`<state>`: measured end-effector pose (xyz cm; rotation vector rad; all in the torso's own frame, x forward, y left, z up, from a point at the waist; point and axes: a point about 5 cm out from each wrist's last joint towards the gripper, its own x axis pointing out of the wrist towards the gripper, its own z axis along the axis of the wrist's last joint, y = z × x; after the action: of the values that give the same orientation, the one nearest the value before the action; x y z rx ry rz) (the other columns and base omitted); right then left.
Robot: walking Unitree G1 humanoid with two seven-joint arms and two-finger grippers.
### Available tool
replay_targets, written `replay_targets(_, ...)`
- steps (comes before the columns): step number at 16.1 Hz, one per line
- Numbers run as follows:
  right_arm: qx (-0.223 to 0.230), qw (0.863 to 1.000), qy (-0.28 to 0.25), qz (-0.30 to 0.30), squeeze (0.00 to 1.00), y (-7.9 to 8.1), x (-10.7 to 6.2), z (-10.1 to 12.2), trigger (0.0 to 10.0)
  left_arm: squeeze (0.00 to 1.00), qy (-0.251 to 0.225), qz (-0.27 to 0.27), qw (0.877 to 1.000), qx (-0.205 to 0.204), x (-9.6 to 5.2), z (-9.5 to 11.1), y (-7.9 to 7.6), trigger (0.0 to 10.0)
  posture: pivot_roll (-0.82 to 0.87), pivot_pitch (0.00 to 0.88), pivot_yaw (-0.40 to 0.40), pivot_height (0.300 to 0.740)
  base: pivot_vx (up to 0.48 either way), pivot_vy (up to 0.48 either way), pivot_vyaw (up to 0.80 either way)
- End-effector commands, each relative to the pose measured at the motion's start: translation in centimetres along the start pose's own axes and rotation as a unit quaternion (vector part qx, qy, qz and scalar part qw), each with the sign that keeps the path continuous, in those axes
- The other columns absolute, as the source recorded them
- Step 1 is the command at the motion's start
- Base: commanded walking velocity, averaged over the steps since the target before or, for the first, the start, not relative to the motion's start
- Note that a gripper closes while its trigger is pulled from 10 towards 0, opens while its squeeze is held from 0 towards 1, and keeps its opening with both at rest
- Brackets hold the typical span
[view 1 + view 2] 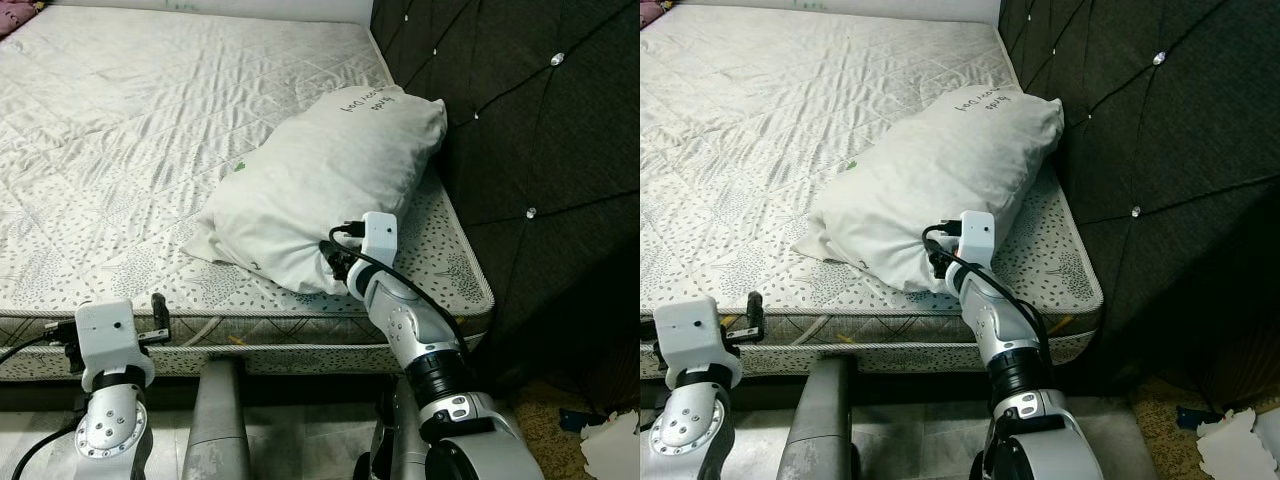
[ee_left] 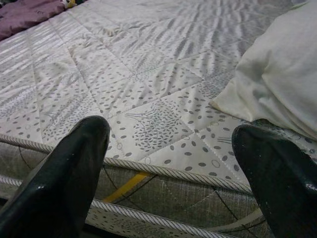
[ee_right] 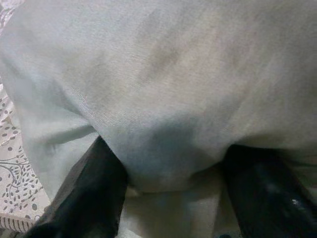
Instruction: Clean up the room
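Observation:
A white pillow (image 1: 330, 180) with dark writing on its far end lies on the right side of the patterned mattress (image 1: 120, 130), close to the headboard. My right gripper (image 1: 335, 265) is pushed into the pillow's near end at the mattress edge. In the right wrist view its fingers (image 3: 89, 198) stand apart, open, with a bulge of pillow (image 3: 163, 74) fabric between them. My left gripper (image 2: 171, 144) is open and holds nothing, hovering at the mattress's front edge to the left of the pillow.
A dark tufted headboard (image 1: 540, 120) rises along the bed's right side. Purple fabric (image 2: 25, 15) lies at the far left corner of the bed. White paper scraps (image 1: 610, 445) lie on the floor at the lower right.

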<state>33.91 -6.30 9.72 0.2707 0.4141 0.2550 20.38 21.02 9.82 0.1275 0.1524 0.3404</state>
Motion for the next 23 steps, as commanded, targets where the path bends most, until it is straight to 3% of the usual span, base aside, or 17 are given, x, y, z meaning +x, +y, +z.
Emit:
replay_targets(1, 0.006, 0.999, -0.029, -0.013, 0.0, -0.3, 0.1, 1.4, 0.0, 0.0, 0.005, -0.002, 1.0, -0.001, 0.1, -0.2, -0.2, 10.0, 0.27, 0.024, -0.057, 0.533, 0.0, 0.0, 0.0)
replay_targets(10, 0.013, 0.999, -0.046, -0.023, 0.0, -0.4, 0.4, 1.6, 0.0, 0.0, -0.004, -0.006, 1.0, -0.004, 0.6, 0.3, -0.3, 10.0, 0.28, 0.006, -0.051, 0.533, 0.0, 0.0, 0.0)
replay_targets(12, 0.018, 0.997, -0.065, -0.038, 0.0, -1.3, 0.5, 2.3, 0.0, 0.0, -0.005, -0.009, 1.0, -0.008, 0.7, 0.2, -0.5, 10.0, 0.27, 0.0, -0.049, 0.533, 0.0, 0.0, 0.0)
replay_targets(14, 0.0, 0.992, -0.094, -0.078, 0.0, -4.1, 0.5, 4.5, 0.0, 0.0, -0.002, -0.01, 1.0, -0.01, 0.9, 0.0, -0.7, 10.0, 0.26, 0.0, -0.041, 0.533, 0.0, 0.0, 0.0)
replay_targets(16, -0.005, 0.981, -0.125, -0.146, 0.0, -8.5, -0.3, 7.4, 0.0, 0.0, -0.002, -0.012, 1.0, -0.012, 1.0, 0.1, -0.9, 10.0, 0.25, 0.0, -0.041, 0.533, 0.0, 0.0, 0.0)
replay_targets(17, -0.009, 0.968, -0.152, -0.198, 0.0, -11.6, -1.4, 9.8, 0.0, 0.0, -0.002, -0.013, 1.0, -0.013, 1.1, 0.1, -1.0, 10.0, 0.24, 0.0, -0.034, 0.533, 0.0, 0.0, 0.0)
replay_targets(18, -0.011, 0.964, -0.161, -0.213, 0.0, -12.4, -1.9, 10.6, 0.0, 0.0, -0.002, -0.014, 1.0, -0.013, 1.2, 0.0, -0.9, 10.0, 0.24, 0.0, -0.034, 0.533, 0.0, 0.0, 0.0)
replay_targets(21, -0.011, 0.922, -0.227, -0.312, 0.0, -17.5, -5.5, 15.5, 0.0, 0.0, -0.007, -0.021, 1.0, -0.017, 1.6, 0.1, -1.4, 10.0, 0.21, 0.0, -0.028, 0.533, 0.0, 0.0, 0.0)
replay_targets(23, -0.012, 0.904, -0.243, -0.352, 0.0, -19.3, -7.0, 16.4, 0.0, 0.0, -0.008, -0.023, 1.0, -0.02, 1.6, 0.1, -1.7, 10.0, 0.2, 0.0, -0.03, 0.533, 0.0, 0.0, 0.0)
